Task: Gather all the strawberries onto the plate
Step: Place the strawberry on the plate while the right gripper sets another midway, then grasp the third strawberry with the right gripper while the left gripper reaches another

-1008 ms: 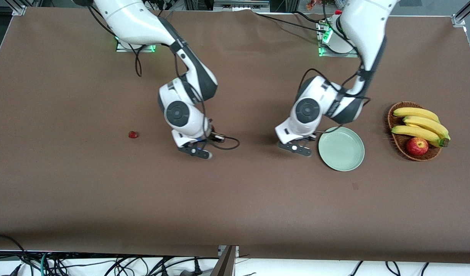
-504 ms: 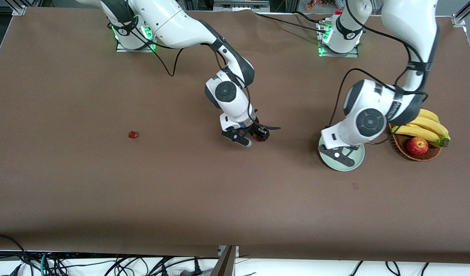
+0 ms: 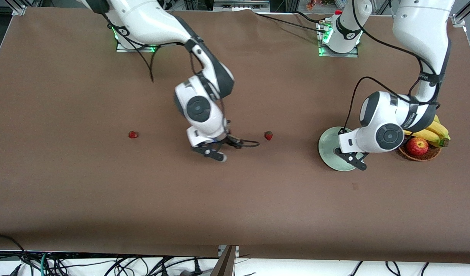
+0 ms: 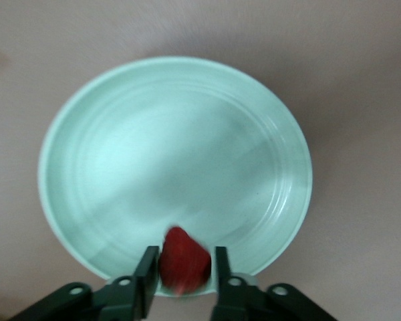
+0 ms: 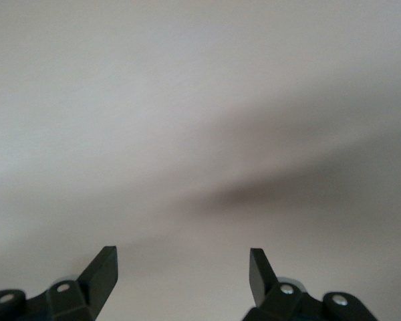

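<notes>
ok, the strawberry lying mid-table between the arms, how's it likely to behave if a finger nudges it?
The strawberry is tiny and rounded, tapering to a point, so it would probably skid or roll in a curve. It looks light, so a slight touch may shift it. The left gripper holds a similar berry over the plate, so a pinch grip seems workable. The right gripper is open.

Red strawberries, a pale mint-green plate, black gripper fingers, brown table.
</notes>
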`<state>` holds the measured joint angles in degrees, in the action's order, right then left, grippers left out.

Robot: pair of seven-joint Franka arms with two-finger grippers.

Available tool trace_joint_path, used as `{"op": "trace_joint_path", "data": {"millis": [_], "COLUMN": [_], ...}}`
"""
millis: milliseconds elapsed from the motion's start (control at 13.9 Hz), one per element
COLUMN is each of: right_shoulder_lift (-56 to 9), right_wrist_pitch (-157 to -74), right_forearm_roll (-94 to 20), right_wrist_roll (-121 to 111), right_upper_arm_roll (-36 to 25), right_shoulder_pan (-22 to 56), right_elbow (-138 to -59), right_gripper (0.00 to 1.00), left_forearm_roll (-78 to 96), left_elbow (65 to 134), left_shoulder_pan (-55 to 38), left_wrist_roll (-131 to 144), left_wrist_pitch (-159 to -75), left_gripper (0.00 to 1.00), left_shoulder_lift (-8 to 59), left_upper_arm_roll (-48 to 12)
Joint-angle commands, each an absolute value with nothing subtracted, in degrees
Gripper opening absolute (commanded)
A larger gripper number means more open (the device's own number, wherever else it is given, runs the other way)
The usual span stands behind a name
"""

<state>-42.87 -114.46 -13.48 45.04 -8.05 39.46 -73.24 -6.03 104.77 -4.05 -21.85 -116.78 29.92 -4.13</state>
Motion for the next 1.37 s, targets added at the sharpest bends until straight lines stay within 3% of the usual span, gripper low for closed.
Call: {"op": "trace_joint_path", "data": {"millis": [0,288,432,576,792,1081,1297], "right_shoulder_lift": [-34.66,-22.61,-22.41,-25.38,-27.33,-29.0,-29.44], "right_wrist_pitch": [-110.04,-121.52,-129.6,-137.17,-137.99,-138.16,-139.04], "right_forearm_roll": [-13.27,-13.01,-13.09,-13.97,-16.6,-22.4,-22.5], "right_wrist_roll": [29.86,3.65,-2.34,-7.54,-8.17,-8.61,-10.01], "right_upper_arm_roll": [-14.83,-26.34,-29.08,-29.71,-29.27,-27.86,-27.07], "right_shoulder_pan": [39.81,39.9,39.82,37.02,35.77,35.86,35.77], "right_elbow": [-83.89,-110.07,-117.22,-119.88,-120.06,-121.11,-121.11], "right_gripper": [0.88,0.88,0.88,0.88,0.88,0.83,0.8], "left_forearm_roll": [-3.09,-2.99,-2.99,-2.99,-3.87,-5.52,-9.14], "left_elbow": [104.06,103.62,103.45,103.45,103.88,104.33,104.24], "left_shoulder_pan": [-3.69,-4.31,-4.39,-5.62,-12.11,-14.32,-14.59], "left_wrist_roll": [-22.76,-20.58,-7.73,9.49,28.17,28.3,29.35], "left_wrist_pitch": [-116.81,-115.22,-115.49,-116.01,-121.35,-134.89,-137.55], "left_gripper": [1.0,1.0,1.0,1.0,1.0,1.0,1.0], "left_shoulder_lift": [30.24,25.58,25.92,27.24,29.78,35.58,37.7], "left_upper_arm_roll": [-5.36,-11.4,-15.54,-19.14,-19.25,-19.16,-19.34]}}
